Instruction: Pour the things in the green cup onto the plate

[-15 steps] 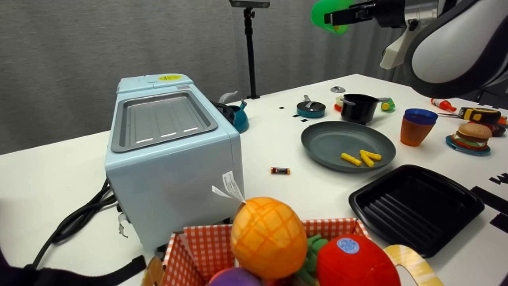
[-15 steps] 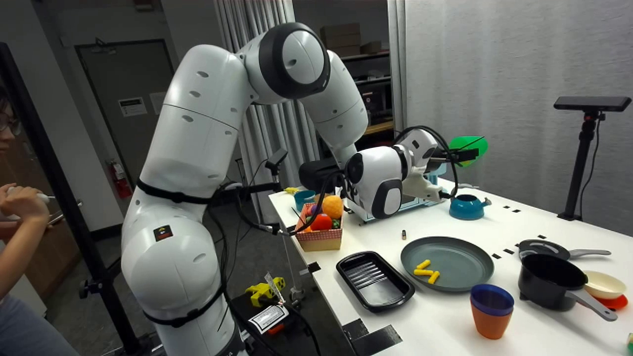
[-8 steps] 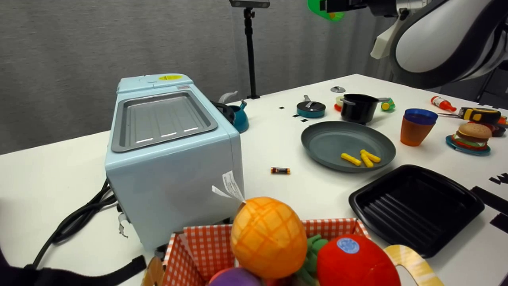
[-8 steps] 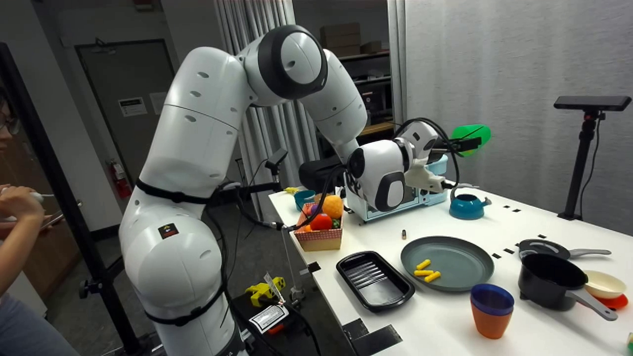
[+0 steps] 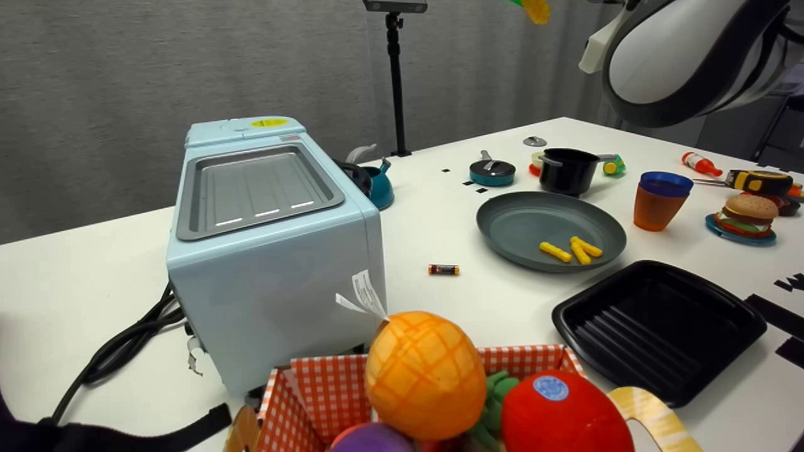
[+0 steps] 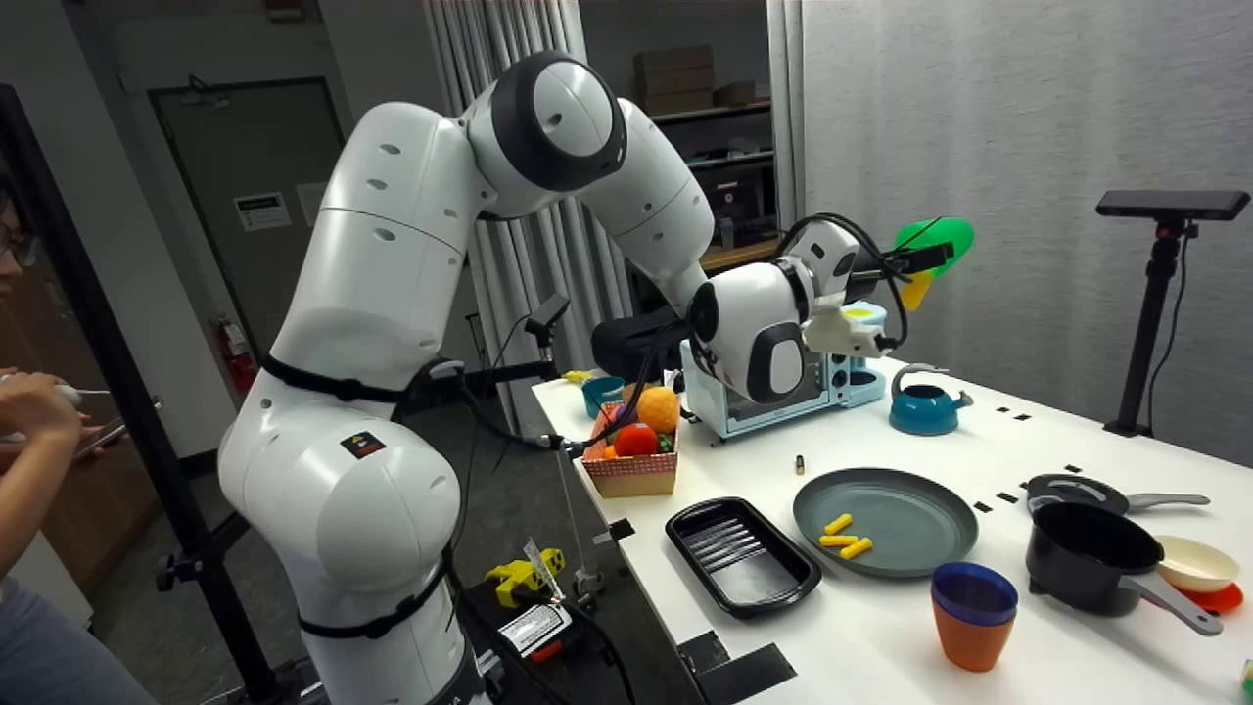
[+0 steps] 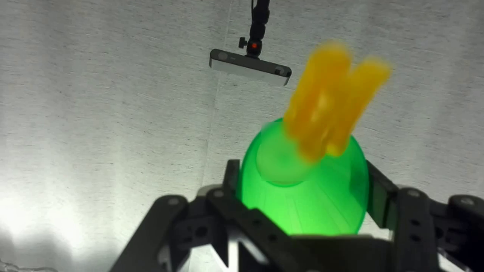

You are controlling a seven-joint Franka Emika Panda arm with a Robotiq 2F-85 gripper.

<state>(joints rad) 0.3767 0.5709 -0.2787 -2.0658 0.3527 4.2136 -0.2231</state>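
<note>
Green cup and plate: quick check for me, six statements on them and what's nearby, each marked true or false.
1. The fingers hold the green cup. True.
2. The green cup stands upright. False: it is tilted, off the table.
3. Some yellow pieces show at the cup's mouth. True.
4. Three more yellow pieces lie on the plate. True.
5. The blue cup stands apart from the orange cup. False: the blue cup sits inside the orange cup.
6. The battery lies on the plate. False: the battery lies on the table.
</note>
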